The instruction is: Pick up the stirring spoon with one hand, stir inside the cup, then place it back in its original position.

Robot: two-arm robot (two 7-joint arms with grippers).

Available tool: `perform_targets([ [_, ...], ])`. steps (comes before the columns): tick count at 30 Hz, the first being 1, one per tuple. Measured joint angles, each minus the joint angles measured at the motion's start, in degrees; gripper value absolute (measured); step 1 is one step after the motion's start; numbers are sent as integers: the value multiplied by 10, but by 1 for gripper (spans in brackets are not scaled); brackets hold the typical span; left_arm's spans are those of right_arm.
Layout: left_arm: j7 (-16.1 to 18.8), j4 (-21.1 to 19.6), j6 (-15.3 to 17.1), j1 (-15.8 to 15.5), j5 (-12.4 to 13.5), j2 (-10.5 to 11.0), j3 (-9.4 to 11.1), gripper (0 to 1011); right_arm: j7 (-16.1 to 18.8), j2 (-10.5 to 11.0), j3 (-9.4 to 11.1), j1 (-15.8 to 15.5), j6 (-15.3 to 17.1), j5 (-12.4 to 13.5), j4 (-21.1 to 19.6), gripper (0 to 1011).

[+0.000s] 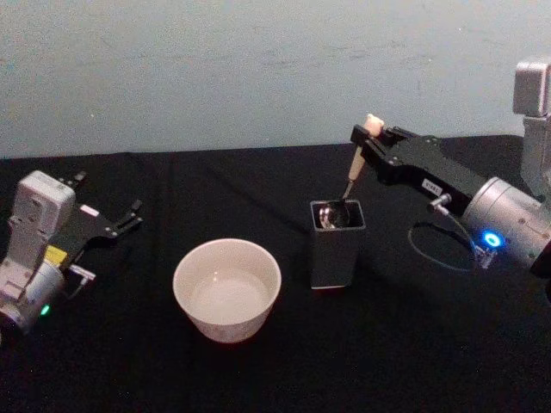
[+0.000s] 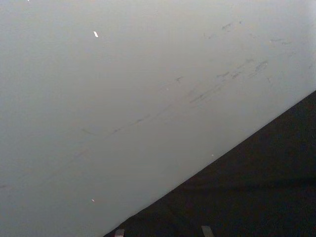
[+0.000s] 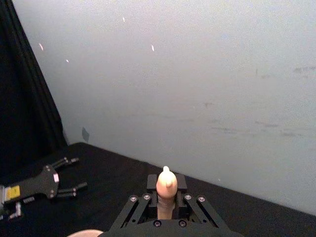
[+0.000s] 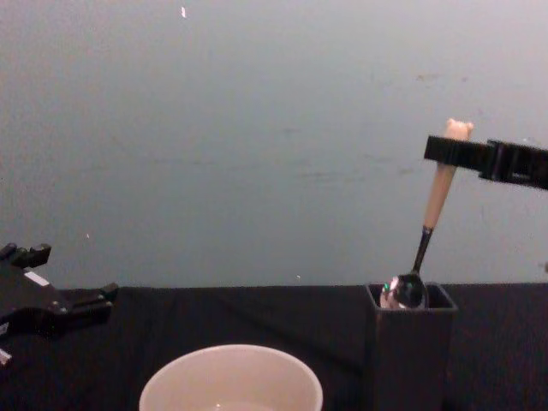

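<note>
Cup [image 1: 225, 325]: closest to the robot on the black table [image 1: 430, 344], upright and left of centre.

Left gripper [image 1: 110, 200]: rests at the table's left side, well apart from the cup. Its fingers are spread and hold nothing.

Holder [image 1: 334, 254]: stands upright just right of the cup, with a gap between the two.

Stirring spoon [image 1: 353, 168]: the shiny bowl sits at the holder's square mouth, about level with the rim. The handle leans upward and to the right.

Step in hand, as judged: carrying the bowl through the holder's mouth. Whether the spoon is leaving or entering cannot be determined.
- Travel along the holder's vertical axis.
- Keep the bowl centred in the opening, since a bowl that catches on the rim could tip the narrow holder.
- Make no sideways move toward the cup until the bowl hangs fully above the rim.
- Keep the grip firm, because the smooth handle could pivot between the fingers.

Right gripper [image 1: 366, 138]: reaches in from the right, well above the table. Its fingers pinch the cream handle just below the eared knob, which protrudes above them. It touches neither the holder nor the cup.
</note>
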Motion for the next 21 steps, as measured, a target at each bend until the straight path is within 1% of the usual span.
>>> perform_targets([
  [6, 0, 0, 0, 0, 0, 0, 0, 1001, -2, 3, 0, 6, 0, 15, -10, 208],
  [11, 0, 0, 0, 0, 0, 0, 0, 1001, -2, 5, -7, 14, -2, 24, -16, 208],
  [16, 0, 0, 0, 0, 0, 0, 0, 1001, -2, 6, -18, 22, -3, 32, -18, 208],
  [19, 0, 0, 0, 0, 0, 0, 0, 1001, -1, 5, -28, 27, -2, 34, -18, 208],
  [21, 0, 0, 0, 0, 0, 0, 0, 1001, -1, 5, -41, 34, 0, 34, -17, 208],
])
